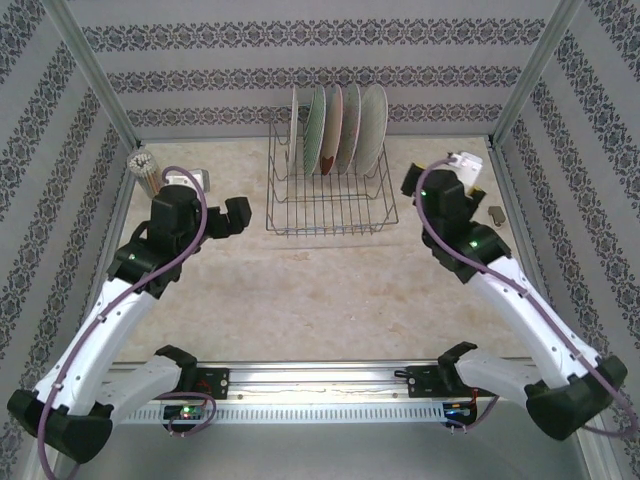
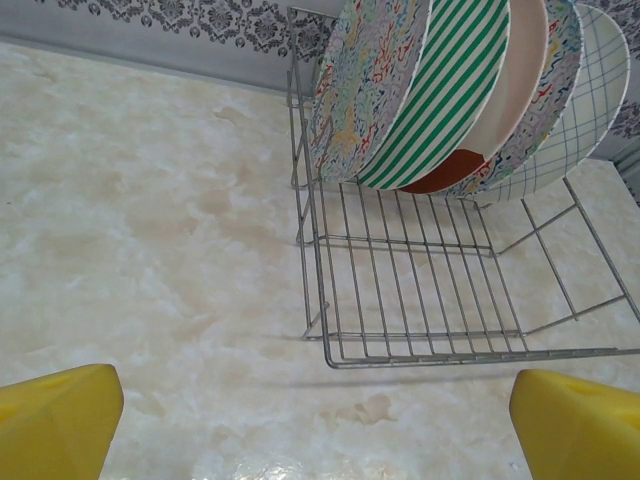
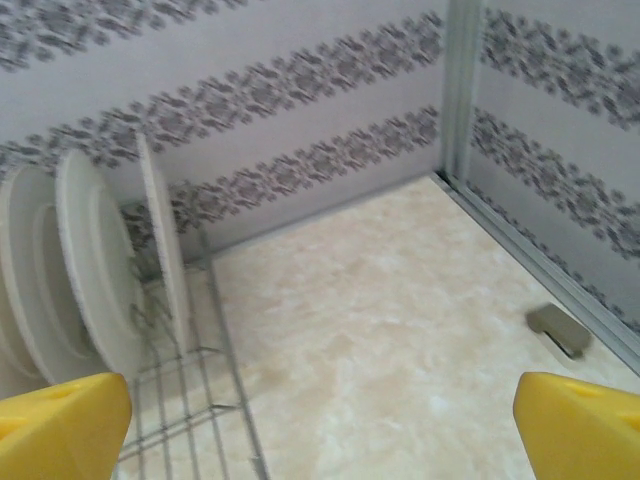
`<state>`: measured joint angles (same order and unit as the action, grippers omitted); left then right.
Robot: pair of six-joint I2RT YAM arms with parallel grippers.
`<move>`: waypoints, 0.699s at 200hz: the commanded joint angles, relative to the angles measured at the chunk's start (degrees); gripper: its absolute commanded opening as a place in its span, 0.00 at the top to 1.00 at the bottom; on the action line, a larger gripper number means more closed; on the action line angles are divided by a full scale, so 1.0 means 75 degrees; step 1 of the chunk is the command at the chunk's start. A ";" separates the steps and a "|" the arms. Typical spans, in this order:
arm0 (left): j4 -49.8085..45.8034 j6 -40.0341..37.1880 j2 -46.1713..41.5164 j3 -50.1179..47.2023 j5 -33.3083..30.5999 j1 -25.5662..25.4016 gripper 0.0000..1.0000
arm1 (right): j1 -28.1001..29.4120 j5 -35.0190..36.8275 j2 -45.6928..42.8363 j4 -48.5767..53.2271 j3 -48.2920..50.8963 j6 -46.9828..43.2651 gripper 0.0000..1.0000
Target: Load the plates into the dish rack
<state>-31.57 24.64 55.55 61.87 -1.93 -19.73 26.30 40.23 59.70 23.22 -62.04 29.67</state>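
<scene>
**Desk:** What's the room like from your end?

**Operator:** I see a beige marbled table (image 1: pixel 320 290) boxed in by pale walls (image 1: pixel 320 45) with dark ornamental bands. Metal frame posts (image 1: pixel 95 75) stand at the back corners. A rail (image 1: pixel 320 378) runs along the near edge between the arm bases.

**Desk:** And the plates?

**Operator:** All five plates (image 1: pixel 335 128) stand on edge in the far half of the dish rack (image 1: pixel 330 205), at the back centre of the table.

**Desk:** Grippers?

**Operator:** My left gripper (image 2: pixel 320 440) is spread wide with nothing between its yellow fingertips, just front-left of the rack. My right gripper (image 3: pixel 320 430) is just as wide and holds nothing, to the rack's right.

**Desk:** Any writing?

**Operator:** None I can read. A cup of pencils (image 1: pixel 143 165) sits back left, and any print there is too small. A grey object (image 3: pixel 558 330) lies by the right wall; I can't tell what it is. My left wrist camera cuts off the plate tops. The right one catches their pale backs, clipped at the frame edge.
</scene>
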 commanded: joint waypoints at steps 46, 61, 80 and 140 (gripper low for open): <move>0.1207 0.0001 0.0508 -0.0511 0.0339 0.0925 0.00 | -0.0994 -0.0764 -0.1211 -0.0485 0.1677 -0.0537 0.02; 0.1389 -0.0040 0.0579 -0.0682 0.0426 0.1196 0.00 | -0.1152 -0.0923 -0.1369 -0.0840 0.2074 -0.0906 0.02; 0.1466 -0.0124 0.0863 -0.0802 0.0895 0.1617 0.00 | -0.1359 -0.1171 -0.1528 -0.1083 0.2463 -0.1228 0.02; 0.2867 -0.0272 0.1420 -0.1697 0.0678 0.2114 0.00 | -0.1620 -0.2162 -0.1450 -0.2452 0.3593 -0.3643 0.02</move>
<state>-19.16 24.56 67.07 53.43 6.48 -4.36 14.72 28.77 48.58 12.38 -38.54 13.52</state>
